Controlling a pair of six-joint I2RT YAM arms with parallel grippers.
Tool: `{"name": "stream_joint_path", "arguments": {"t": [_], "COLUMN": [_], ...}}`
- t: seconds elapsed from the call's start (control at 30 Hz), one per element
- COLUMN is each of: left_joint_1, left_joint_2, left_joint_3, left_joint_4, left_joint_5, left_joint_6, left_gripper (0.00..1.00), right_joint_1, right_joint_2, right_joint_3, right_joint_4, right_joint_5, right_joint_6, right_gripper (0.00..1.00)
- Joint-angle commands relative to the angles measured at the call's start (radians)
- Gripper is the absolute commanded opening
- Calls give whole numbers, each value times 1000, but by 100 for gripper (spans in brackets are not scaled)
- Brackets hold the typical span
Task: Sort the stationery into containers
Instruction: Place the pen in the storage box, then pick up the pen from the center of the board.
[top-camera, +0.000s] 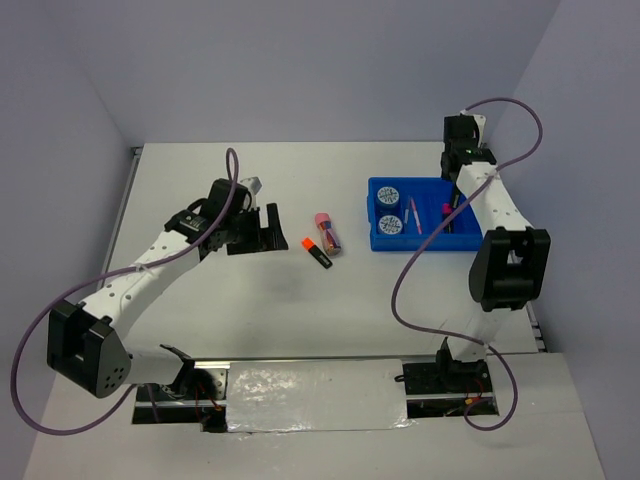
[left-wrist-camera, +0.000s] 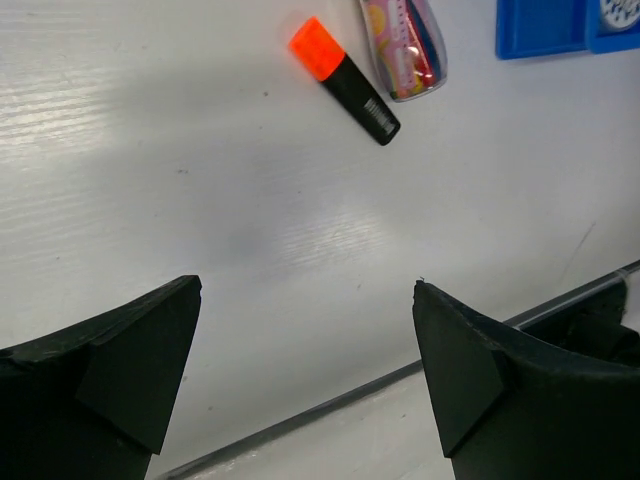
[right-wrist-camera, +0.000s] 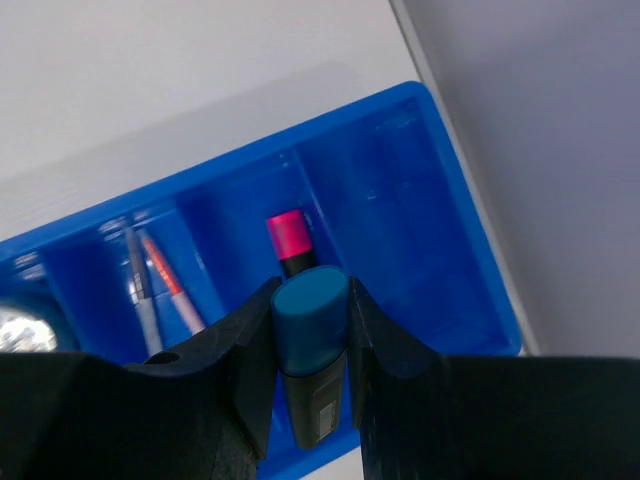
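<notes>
Two tape rolls (top-camera: 389, 195) in tray (top-camera: 420, 245); right fingers (right-wrist-camera: 250, 350) grip blue-capped highlighter (right-wrist-camera: 310, 310), left fingers (left-wrist-camera: 130, 370) spread.

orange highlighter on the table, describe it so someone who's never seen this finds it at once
On the white table, look left of the blue tray, at mid-table. Two items lie close together there. The orange highlighter is the one with a black body and bright orange cap, unlike the clear pink-capped tube beside it.
</notes>
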Motion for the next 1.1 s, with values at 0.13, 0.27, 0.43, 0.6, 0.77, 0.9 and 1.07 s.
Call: {"name": "stream_joint_path", "arguments": {"t": [0.13, 0.27, 0.43, 0.6, 0.77, 0.9, 1.07], "left_joint_1": [-5, -5, -26, -91, -186, -204, -218], "left_joint_2": [-35, 11, 77, 204, 359, 483, 617], "left_joint_3": [28, 59, 95, 186, 290, 361, 443], "left_joint_4": [-25, -38, -48, -64, -98, -119, -205], "left_joint_5": [-55, -70, -130, -228, -349, -361, -429], "left_joint_6": [46, 28, -66, -188, -316, -429, -554], "left_gripper": [99, 99, 99, 99, 99, 99, 88], "right_joint_1": [-35, -37, -43, -45, -31, 26, 95], "right_joint_2": [122, 168, 189, 136, 6, -242, -393], "right_joint_3": [103, 103, 166, 196, 203, -14, -142], "right_joint_4": [11, 22, -13, -45, -139, -70, -47], "right_joint_5": [9, -22, -76, -111, -217, -346, -472], "right_joint_6": [-68, -57, -42, -34, 73, 134, 173], "right_gripper": [5, 33, 51, 100, 100, 100, 100]}}
